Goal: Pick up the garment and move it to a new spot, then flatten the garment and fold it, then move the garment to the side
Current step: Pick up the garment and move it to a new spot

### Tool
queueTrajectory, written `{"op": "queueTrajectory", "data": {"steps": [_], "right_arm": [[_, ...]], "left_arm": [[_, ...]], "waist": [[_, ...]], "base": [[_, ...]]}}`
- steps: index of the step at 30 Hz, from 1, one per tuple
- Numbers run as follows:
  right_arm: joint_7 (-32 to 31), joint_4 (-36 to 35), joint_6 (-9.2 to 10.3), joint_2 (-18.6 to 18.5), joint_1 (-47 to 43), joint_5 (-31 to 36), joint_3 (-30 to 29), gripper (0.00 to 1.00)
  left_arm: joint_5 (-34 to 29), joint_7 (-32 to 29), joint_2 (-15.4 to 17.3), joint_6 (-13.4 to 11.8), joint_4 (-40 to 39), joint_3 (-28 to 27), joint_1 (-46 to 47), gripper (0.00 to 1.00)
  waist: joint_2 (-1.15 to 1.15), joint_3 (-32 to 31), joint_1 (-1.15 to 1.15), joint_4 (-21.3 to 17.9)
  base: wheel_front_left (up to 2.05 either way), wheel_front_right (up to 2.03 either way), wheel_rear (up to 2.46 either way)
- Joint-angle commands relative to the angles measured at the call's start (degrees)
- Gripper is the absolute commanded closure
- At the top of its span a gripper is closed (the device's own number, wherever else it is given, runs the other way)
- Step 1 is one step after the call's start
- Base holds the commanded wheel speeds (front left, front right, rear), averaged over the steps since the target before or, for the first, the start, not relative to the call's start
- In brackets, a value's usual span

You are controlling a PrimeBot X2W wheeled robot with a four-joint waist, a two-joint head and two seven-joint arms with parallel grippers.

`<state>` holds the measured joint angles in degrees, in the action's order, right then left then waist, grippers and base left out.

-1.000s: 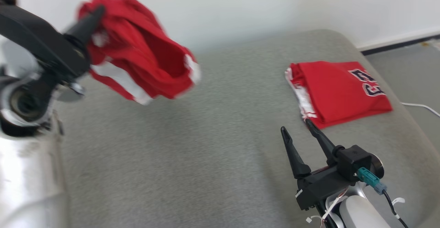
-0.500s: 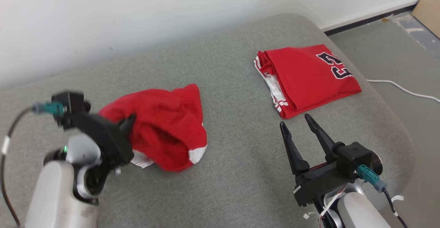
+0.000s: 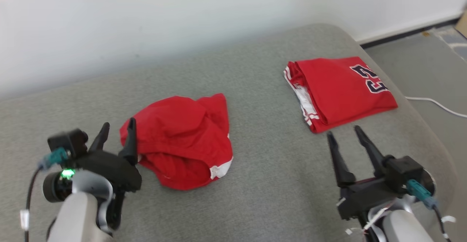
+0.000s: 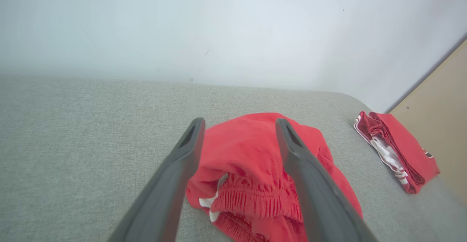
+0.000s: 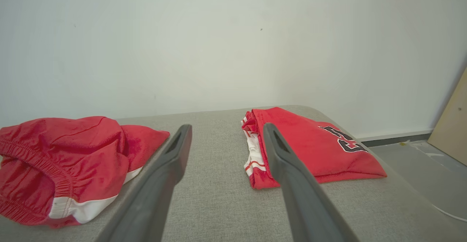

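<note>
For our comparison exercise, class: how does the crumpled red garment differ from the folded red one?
The crumpled garment lies in a rumpled heap; the folded garment lies flat and neat. The crumpled garment shows an elastic waistband; the folded garment shows dark numerals. Both are red with white trim, on the grey cushion.

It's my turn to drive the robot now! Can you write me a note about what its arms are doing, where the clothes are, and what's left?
Left end effector: open, empty, at the edge of the crumpled red garment.
Right end effector: open, empty, just short of the folded red jersey.
Garment: heaped mid grey cushion; jersey at the cushion's right end.
Done: garment set down at its spot, it seems.
Left: flatten, fold, move aside.
</note>
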<state>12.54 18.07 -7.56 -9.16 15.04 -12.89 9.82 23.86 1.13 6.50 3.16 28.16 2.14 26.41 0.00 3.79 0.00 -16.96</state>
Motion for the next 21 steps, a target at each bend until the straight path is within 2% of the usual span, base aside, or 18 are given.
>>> {"op": "queueTrajectory", "data": {"steps": [1,5,7,16,21], "right_arm": [[-0.03,-0.18,0.16,-0.28,-0.53,0.51,-0.16,0.0],[-0.67,-1.24,0.16,-1.1,-2.7,1.11,-2.8,0.0],[-0.73,-1.55,0.16,-1.57,-3.66,0.93,-3.95,0.0],[-0.1,1.15,0.16,-3.68,-6.99,-0.66,-5.47,0.0],[0.59,2.15,0.16,-3.73,-8.11,-0.9,-6.09,0.0]], "left_arm": [[-0.29,0.62,-0.14,0.12,-0.02,-0.06,-1.38,0.0],[-2.04,9.05,0.27,1.2,-1.58,0.74,-4.19,0.0],[-2.23,11.4,0.32,1.06,-2.76,0.64,-6.16,0.0],[-5.71,13.93,3.57,0.83,-7.36,-0.86,-15.79,0.0],[-6.29,14.04,3.54,0.33,-11.94,-2.74,-20.84,0.0]], "waist": [[0.0,-1.66,0.0,2.04],[0.0,-3.38,0.0,4.85],[0.0,-4.16,0.0,6.22],[0.0,-6.51,0.0,10.66],[0.0,-7.26,0.0,11.76]], "base": [[0.0,0.0,0.0],[0.0,0.0,0.0],[0.0,0.0,0.0],[0.0,0.0,0.0],[0.0,0.0,0.0]]}}
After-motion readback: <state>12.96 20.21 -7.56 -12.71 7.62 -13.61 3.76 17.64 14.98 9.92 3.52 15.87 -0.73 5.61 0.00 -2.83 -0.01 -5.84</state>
